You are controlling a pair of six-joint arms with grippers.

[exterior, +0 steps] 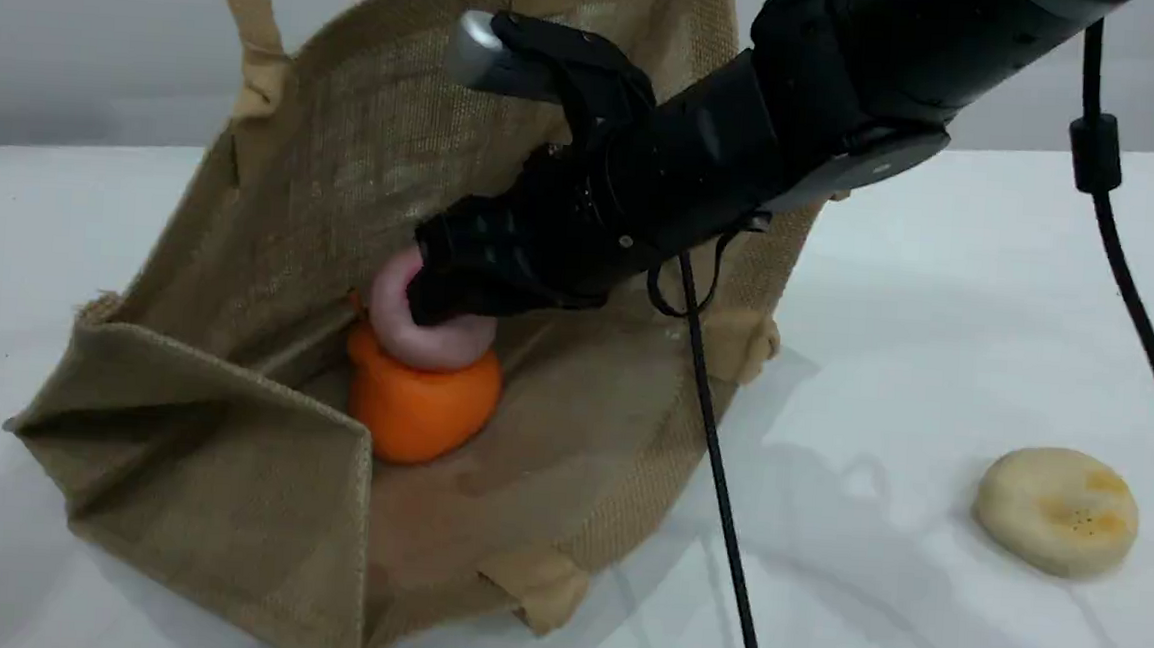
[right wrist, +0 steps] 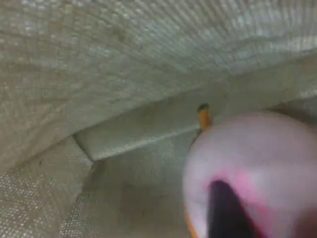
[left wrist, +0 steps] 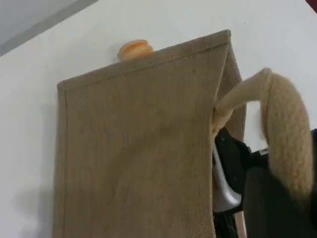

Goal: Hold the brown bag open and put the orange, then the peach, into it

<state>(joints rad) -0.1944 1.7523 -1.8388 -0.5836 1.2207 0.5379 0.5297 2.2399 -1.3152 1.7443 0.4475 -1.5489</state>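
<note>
Scene view: brown bag [exterior: 296, 167] lies on its side on the desk [exterior: 940, 286], left of centre, with its mouth towards the camera and a folded side panel at the near left. Orange [exterior: 422, 405] sits inside on the lower wall. Peach [exterior: 435, 345] is perched on top of it, touching. Both fruits are in, so I'd call the task all but done.

Right gripper [exterior: 439, 291] is deep in the bag, against the peach's upper right side. Right wrist view shows one dark fingertip [right wrist: 223, 213] on the pink skin. You can't tell whether the jaws clamp the peach or stand just off it.

Left gripper [left wrist: 277, 213] is closed on the beige handle [left wrist: 282, 134], which is pulled up and holds the mouth open. It's out of frame in the scene view.

Handling, my read:
- **Peach:** smooth, round, probably light and a bit slick, and balanced on another round thing. Expect it to roll once free. If you regrip, take it across the widest part, not the top.
- **Bag:** soft, floppy jute that only stands open off the handle. Don't slacken the handle before the right arm is out.
- **Cable:** watch the black cable [exterior: 718, 473] lying across the bag's right edge.
</note>
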